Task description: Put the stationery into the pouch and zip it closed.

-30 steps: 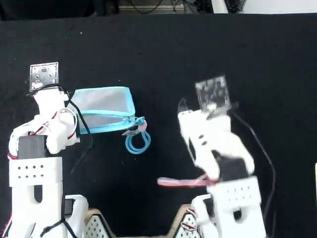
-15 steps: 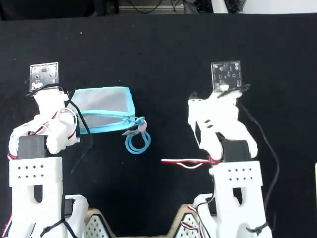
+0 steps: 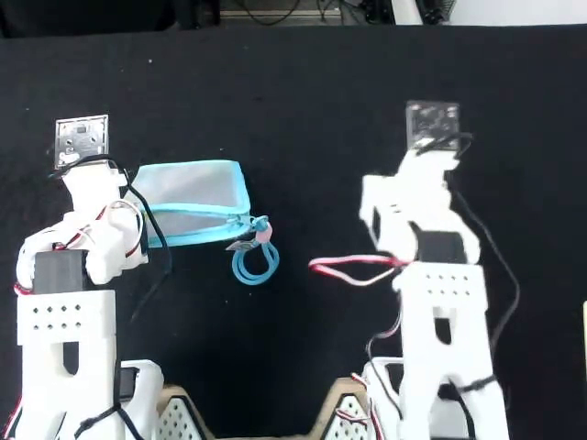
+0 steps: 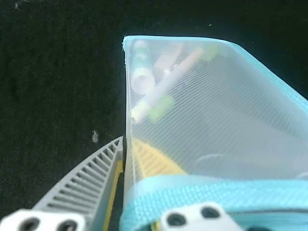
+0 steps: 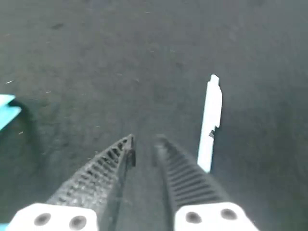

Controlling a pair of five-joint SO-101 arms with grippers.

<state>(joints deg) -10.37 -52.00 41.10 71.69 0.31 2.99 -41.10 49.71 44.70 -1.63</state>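
teal mesh pouch (image 3: 197, 197) lies on the black surface (image 3: 303, 92), left of centre in the high view, with pens (image 4: 154, 91) visible through its mesh. the left jaws are clamped on its edge. its blue zipper loop (image 3: 255, 263) trails beside it. well apart, the right jaws hover slightly parted, grasping nothing, beside a white pen (image 5: 211, 122).

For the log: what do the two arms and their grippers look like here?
The left arm and the right arm are white printed plastic with black servo blocks, perforated brackets, red-and-white wires, black cables and square circuit boards at the wrists. The left gripper has pale grey ribbed fingers. The right gripper has dark ones on white mounts with screw holes.
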